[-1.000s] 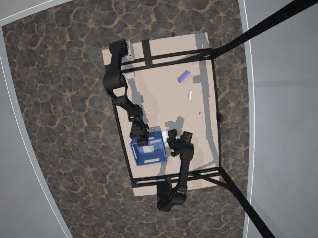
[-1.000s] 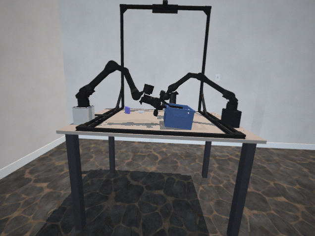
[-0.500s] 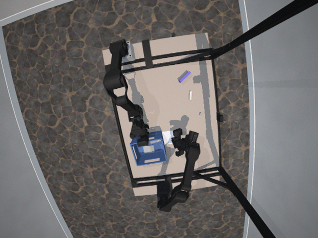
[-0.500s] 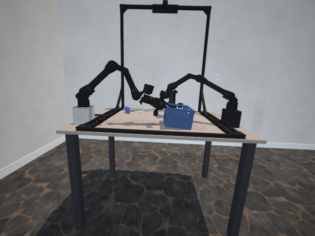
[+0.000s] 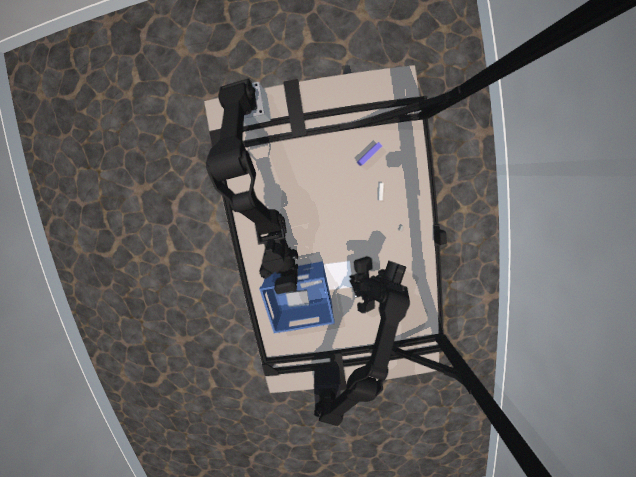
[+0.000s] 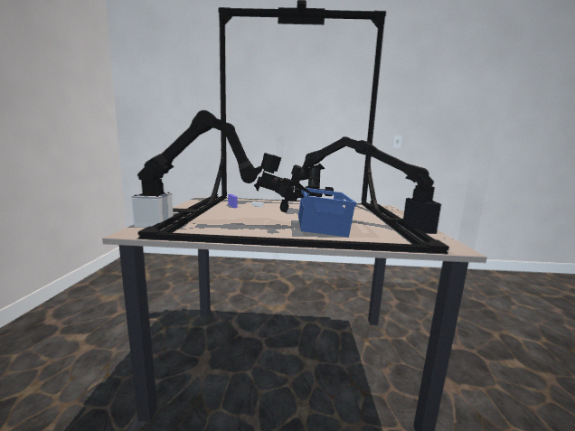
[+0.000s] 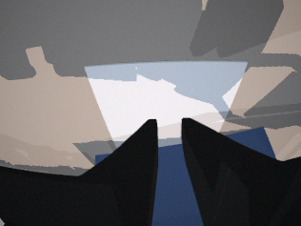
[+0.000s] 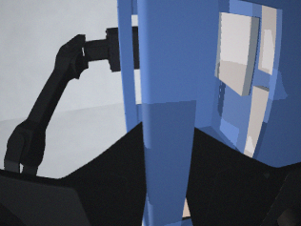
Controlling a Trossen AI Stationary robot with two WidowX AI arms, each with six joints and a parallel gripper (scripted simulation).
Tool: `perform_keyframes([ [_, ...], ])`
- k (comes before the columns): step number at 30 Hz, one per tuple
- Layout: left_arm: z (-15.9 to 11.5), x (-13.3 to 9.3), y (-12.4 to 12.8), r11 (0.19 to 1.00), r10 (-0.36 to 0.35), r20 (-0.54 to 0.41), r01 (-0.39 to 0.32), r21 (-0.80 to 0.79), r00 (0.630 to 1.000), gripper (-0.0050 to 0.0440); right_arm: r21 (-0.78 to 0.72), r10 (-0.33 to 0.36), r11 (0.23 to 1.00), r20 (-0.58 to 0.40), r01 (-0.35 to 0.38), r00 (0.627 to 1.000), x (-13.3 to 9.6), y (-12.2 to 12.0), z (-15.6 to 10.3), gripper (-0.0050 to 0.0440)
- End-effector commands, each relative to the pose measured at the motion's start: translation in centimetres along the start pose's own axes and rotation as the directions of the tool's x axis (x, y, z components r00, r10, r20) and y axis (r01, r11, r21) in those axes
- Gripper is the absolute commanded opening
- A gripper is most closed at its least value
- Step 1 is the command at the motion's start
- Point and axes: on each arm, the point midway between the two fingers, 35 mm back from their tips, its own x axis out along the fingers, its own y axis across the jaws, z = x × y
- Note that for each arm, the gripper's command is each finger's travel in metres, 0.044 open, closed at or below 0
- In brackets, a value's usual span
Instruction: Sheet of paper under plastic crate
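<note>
The sheet of paper (image 5: 337, 275) (image 7: 143, 98) lies on the desk (image 5: 329, 179) (image 6: 215, 220), its visible part at the crate's 2 o'clock in the top view; how much is under the crate cannot be told. The blue plastic crate (image 5: 318, 314) (image 6: 326, 214) (image 7: 176, 194) (image 8: 167, 70) stands open side up; whether it is slightly tipped is unclear. The right hand (image 5: 289, 280) (image 6: 302, 192) (image 8: 162, 130) is clenched on the crate's wall at its 12 o'clock side, the blue rim between its fingers; the left hand (image 5: 354, 284) (image 6: 306, 193) (image 7: 169, 127) is at the crate's 3 o'clock, above the desk, its fingers slightly parted with nothing gripped. A purple block (image 5: 369, 154) (image 6: 232, 201) and a small white bar (image 5: 380, 191) (image 6: 258, 204) lie toward 1 o'clock, well apart from the crate.
</note>
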Motion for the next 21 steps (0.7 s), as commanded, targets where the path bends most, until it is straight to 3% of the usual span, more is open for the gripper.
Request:
perform_keyframes([
  [1, 0.3, 0.6, -0.2, 1.000, -0.016, -0.002, 0.016, 0.002, 1.000, 0.0060, -0.001, 0.101, 0.995, -0.003, -0.101, 0.995, -0.2, 4.3, -0.1, 0.0000],
  [21, 1.2, 2.0, -0.2, 1.000, -0.016, -0.002, 0.016, 0.002, 1.000, 0.0060, -0.001, 0.101, 0.995, -0.003, -0.101, 0.995, -0.2, 4.3, -0.1, 0.0000],
])
